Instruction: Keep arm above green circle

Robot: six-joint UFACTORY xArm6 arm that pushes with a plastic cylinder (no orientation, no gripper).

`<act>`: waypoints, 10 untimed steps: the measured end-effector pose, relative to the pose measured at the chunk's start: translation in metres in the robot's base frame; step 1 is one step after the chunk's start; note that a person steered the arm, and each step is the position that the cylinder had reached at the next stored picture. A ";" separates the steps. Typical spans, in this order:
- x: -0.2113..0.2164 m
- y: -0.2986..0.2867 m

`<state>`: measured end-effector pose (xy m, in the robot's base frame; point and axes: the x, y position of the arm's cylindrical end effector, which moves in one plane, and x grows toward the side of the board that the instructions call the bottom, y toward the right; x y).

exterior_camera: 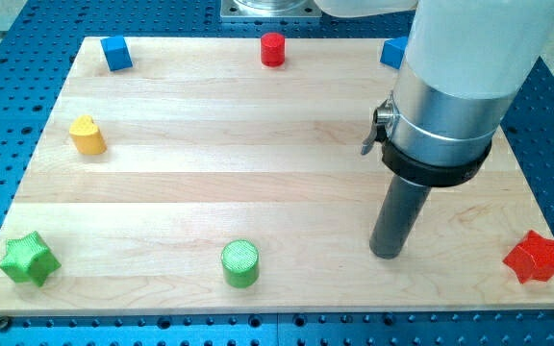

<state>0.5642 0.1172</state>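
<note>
My tip (387,254) rests on the surface (258,144), well to the view's right of the green circle (240,263); I end in a bare rod with nothing to spread or pinch.

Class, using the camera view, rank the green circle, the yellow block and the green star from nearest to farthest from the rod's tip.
From my tip:
1. Green circle, toward the view's left, near the bottom edge.
2. Yellow block, upper left.
3. Green star, bottom-left corner.
</note>
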 end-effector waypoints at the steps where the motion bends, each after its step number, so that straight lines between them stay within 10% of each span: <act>1: 0.000 0.000; 8: 0.024 -0.003; 10: -0.068 -0.221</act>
<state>0.4960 -0.1040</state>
